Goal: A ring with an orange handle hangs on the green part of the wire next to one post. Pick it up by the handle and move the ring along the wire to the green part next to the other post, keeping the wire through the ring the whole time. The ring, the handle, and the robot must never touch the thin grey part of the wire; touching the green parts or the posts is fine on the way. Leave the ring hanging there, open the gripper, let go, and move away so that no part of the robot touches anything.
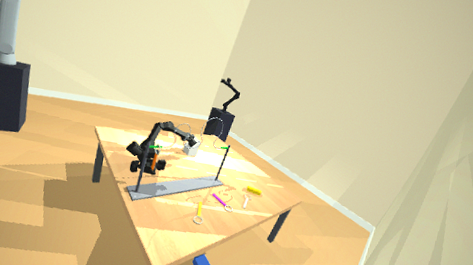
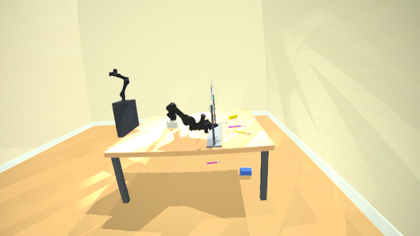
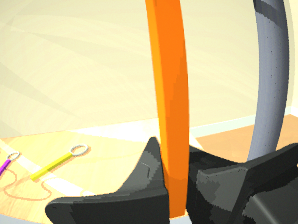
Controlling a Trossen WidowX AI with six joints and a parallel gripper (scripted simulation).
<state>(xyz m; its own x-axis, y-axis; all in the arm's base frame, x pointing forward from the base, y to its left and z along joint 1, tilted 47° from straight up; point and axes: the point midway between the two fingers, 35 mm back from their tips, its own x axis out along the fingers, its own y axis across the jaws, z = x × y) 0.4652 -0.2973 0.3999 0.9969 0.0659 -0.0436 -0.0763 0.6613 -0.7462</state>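
Note:
The orange handle hangs upright beside the left post in the top view. My gripper is shut on the handle's lower part, with one finger on each side. In the exterior view the gripper is at the posts, low over the base plate. The near green part is above the handle; the other green part is at the right post. The grey wire loops up between them. The ring itself is too small to make out.
On the table beyond the base plate lie a yellow-handled ring, a purple-handled ring, a small white item and a yellow block. The post stands just right of my fingers in the wrist view.

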